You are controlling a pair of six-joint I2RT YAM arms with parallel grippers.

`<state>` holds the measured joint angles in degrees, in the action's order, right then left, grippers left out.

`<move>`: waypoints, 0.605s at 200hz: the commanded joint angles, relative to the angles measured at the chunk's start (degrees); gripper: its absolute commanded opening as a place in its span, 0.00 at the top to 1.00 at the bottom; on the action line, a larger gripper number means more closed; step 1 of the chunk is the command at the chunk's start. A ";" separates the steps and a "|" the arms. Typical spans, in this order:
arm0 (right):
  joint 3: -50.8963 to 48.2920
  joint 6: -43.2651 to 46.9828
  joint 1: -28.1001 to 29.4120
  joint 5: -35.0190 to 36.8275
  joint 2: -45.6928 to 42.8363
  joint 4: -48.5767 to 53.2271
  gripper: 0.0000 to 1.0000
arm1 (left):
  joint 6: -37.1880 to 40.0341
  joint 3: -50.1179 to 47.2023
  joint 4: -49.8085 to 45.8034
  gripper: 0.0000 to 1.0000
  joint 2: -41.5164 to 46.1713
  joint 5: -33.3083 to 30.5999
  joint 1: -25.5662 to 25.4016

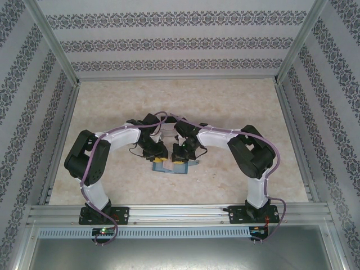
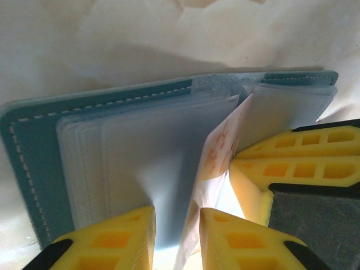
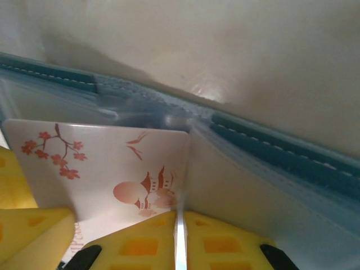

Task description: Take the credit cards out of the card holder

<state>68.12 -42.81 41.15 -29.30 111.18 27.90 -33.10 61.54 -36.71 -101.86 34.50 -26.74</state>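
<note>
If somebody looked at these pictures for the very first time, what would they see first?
Probably the white card with red blossoms and a little pagoda, standing up inside the open teal card holder and between the left gripper's open fingers. From above, the left arm and the right arm curl in like crab claws and meet over that holder in the middle of the table.
</note>
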 commanded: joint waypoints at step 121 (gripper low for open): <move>-1.49 -0.88 0.56 0.09 -0.08 -0.42 0.86 | 1.09 1.23 -2.63 0.94 4.59 -0.48 1.07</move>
<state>67.96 -43.40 41.15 -30.57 111.70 26.30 -33.71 60.82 -35.09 -99.85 37.30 -26.50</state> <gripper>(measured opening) 0.139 0.066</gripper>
